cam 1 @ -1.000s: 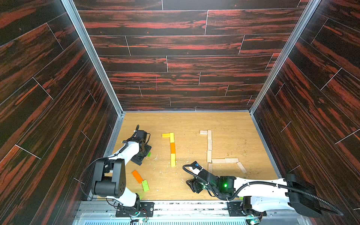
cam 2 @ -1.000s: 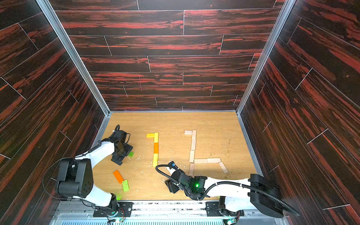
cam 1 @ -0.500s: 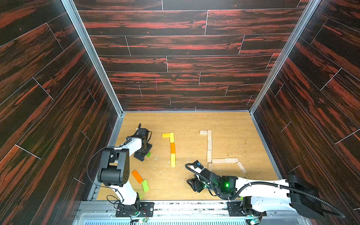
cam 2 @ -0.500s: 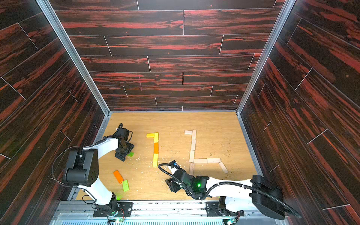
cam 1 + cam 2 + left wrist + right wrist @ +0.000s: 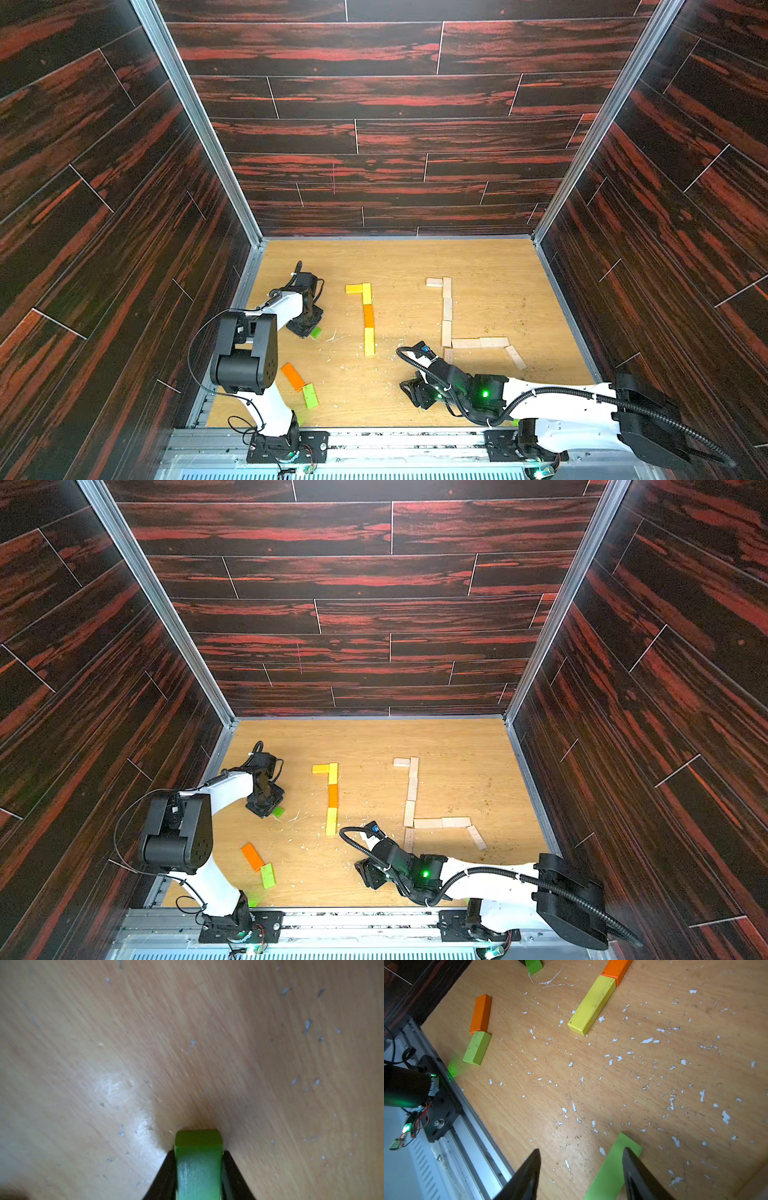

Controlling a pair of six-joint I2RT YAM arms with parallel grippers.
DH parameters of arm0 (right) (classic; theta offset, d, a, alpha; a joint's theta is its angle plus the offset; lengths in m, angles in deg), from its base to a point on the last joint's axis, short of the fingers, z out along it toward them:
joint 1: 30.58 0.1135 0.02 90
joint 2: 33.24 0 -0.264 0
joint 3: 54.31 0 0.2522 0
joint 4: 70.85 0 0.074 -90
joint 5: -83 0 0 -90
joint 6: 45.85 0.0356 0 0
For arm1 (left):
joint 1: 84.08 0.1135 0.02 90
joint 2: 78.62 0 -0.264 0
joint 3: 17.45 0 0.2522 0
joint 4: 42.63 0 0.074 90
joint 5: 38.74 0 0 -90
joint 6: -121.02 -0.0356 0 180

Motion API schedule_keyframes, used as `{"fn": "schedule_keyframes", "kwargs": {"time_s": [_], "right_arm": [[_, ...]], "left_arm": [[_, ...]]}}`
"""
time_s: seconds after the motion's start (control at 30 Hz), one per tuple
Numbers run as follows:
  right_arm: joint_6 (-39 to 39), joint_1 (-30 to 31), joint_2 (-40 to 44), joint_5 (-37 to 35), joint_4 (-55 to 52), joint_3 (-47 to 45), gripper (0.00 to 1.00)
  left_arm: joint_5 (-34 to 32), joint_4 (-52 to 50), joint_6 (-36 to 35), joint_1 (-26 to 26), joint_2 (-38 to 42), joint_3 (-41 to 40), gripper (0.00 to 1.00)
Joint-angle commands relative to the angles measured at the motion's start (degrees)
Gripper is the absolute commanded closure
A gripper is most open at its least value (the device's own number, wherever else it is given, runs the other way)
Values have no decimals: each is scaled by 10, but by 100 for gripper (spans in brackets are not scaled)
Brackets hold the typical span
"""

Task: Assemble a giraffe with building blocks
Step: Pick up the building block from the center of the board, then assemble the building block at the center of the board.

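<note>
My left gripper (image 5: 308, 326) (image 5: 198, 1154) is shut on a green block (image 5: 198, 1167), down at the wooden floor near the left wall; the block's end sticks out past the fingers (image 5: 316, 332). In both top views a line of yellow (image 5: 366, 293), orange (image 5: 368, 316) and yellow (image 5: 331, 821) blocks lies mid-floor, with pale wood blocks (image 5: 446, 309) laid in an L to its right. My right gripper (image 5: 415, 395) (image 5: 580, 1150) stands open low over the front floor. A flat green block (image 5: 612, 1172) lies partly under one finger (image 5: 633, 1167), not between them.
A loose orange block (image 5: 293, 377) (image 5: 481, 1014) and a light green block (image 5: 310, 395) (image 5: 476, 1047) lie end to end at the front left. Dark panelled walls (image 5: 208, 257) close in three sides. A metal rail (image 5: 374, 436) runs along the front. White flecks litter the floor.
The left gripper has closed on the green block, and the left arm's elbow has swung in over the front left. The right arm has hardly moved.
</note>
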Motion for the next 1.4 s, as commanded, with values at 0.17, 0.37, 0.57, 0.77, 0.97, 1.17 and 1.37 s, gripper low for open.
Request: {"fn": "schedule_keyframes", "kwargs": {"time_s": [0.17, 0.37, 0.57, 0.77, 0.97, 1.17, 1.37], "right_arm": [[-16, -5, 51, -47, -55, 15, 37], [-18, -22, 112, -78, -96, 10, 37], [-13, -29, 178, -113, -148, 7, 37], [-15, -31, 214, -138, -189, 9, 37], [-15, -32, 232, -143, -203, 8, 37], [-20, -33, 245, -146, -209, 3, 37], [-24, -38, 252, -145, -207, -5, 37]], "left_arm": [[-5, -123, -116, -64, 147, 28, 81], [8, -189, -249, -167, 195, 97, 80], [48, -184, -419, -279, 203, 104, 79], [43, -152, -619, -347, 177, 112, 83], [52, -93, -802, -393, 134, 97, 83], [34, -84, -896, -407, 48, 131, 82], [19, -126, -966, -420, -51, 172, 75]]}}
